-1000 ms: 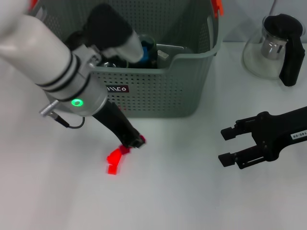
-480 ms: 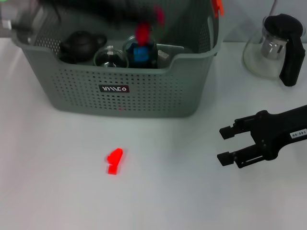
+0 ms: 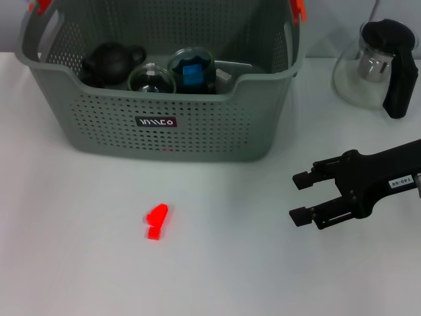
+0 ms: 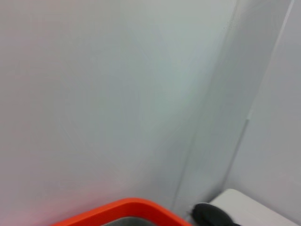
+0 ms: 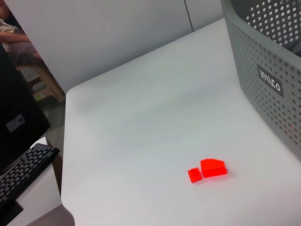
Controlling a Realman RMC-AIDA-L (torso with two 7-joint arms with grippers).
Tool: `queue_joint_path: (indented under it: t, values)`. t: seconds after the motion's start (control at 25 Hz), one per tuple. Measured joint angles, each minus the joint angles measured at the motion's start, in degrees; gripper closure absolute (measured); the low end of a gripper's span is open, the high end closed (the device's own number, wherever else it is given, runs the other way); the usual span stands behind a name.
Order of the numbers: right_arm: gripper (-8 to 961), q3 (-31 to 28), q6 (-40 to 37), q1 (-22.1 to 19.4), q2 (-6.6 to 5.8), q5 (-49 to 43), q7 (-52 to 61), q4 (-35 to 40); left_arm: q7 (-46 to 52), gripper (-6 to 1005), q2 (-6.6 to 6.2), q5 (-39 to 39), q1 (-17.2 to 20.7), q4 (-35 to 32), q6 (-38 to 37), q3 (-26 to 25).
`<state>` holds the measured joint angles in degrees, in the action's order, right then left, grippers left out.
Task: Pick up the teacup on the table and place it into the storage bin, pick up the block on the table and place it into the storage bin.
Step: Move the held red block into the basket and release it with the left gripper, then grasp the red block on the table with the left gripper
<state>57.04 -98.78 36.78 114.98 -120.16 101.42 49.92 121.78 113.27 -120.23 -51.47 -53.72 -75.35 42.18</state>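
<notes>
right pincer (image 3: 297,196): wide, empty, above worktop (image 3: 79,263) | red blocks (image 3: 156,220): on worktop before storage bin (image 3: 197,131) | left pincer: unseen

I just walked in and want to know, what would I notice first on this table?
Probably the two bright red blocks, lying side by side on the white table in front of the big grey-green storage bin. Next, the black right gripper, open, hovering at the right, pointing toward the blocks. A glass teapot stands at the far right.
</notes>
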Motion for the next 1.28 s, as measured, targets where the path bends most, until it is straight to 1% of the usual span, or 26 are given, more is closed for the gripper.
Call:
queue_joint_path:
  t: [0.12, 0.24, 0.44, 0.52, 0.64, 0.72, 0.76, 0.84, 0.96, 1.04, 1.08, 1.16, 1.24, 1.28]
  values:
    - [116, 0.0, 0.0, 0.02, 0.05, 0.01, 0.0, 0.0, -0.31, 803, 1.05, 0.21, 0.44, 0.83, 4.08, 0.67]
    - [115, 0.0, 0.0, 0.04, 0.14, 0.01, 0.02, 0.0, -0.79, 802, 1.77, 0.12, 0.8, 0.51, 5.44, 0.91]
    - [116, 0.01, 0.0, -0.08, 0.16, 0.01, 0.03, 0.0, -0.75, 628, 1.74, 0.07, 2.12, -2.03, 5.26, 1.22]
    - [116, 0.01, -0.01, -0.14, 0.16, 0.02, 0.02, 0.0, -0.46, 569, 1.88, 0.35, 3.59, -5.49, 3.66, 0.99]
    - [116, 0.01, 0.0, -0.26, 0.16, 0.02, 0.02, 0.0, -0.41, 497, 2.54, 1.97, 6.45, -12.15, -2.01, 0.33]
    - [116, -0.25, -0.01, -0.32, 0.19, 0.01, 0.03, 0.01, -1.47, 448, 3.06, 4.83, 8.85, -16.91, -8.15, -0.02]
    - [116, -0.44, 0.0, -0.34, 0.27, 0.01, 0.03, 0.0, -3.24, 424, 3.49, 7.31, 10.77, -19.92, -13.38, -0.09]
    - [115, -0.81, 0.0, -0.39, 0.41, -0.02, 0.03, 0.01, -5.81, 376, 4.23, 9.72, 12.94, -22.47, -20.1, -0.09]
    - [115, -0.87, 0.0, -0.36, 0.56, -0.01, 0.03, 0.0, -8.96, 274, 5.92, 11.3, 16.18, -26.81, -31.74, 0.54]
    - [115, -1.02, 0.0, -0.26, 0.66, -0.01, 0.15, 0.0, -9.6, 197, 6.83, 10.88, 18.03, -28.52, -35.0, 1.89]
    - [115, -1.16, 0.0, -0.24, 0.71, -0.03, 0.23, 0.0, -10.2, 158, 7.73, 9.56, 20.07, -29.84, -36.04, 3.82]
    - [115, -1.36, 0.0, -0.21, 0.76, -0.11, 0.35, 0.0, -10.72, 113, 8.48, 7.86, 21.3, -30.62, -36.08, 5.24]
    - [116, -1.4, 0.0, -0.16, 0.77, -0.12, 0.5, 0.0, -11.74, 69, 9.53, 3.31, 22.71, -30.93, -35.46, 6.93]
    - [116, -1.4, -0.01, -0.14, 0.77, -0.11, 0.56, 0.0, -12.13, 70, 9.94, 1.41, 23.09, -30.86, -35.11, 7.68]
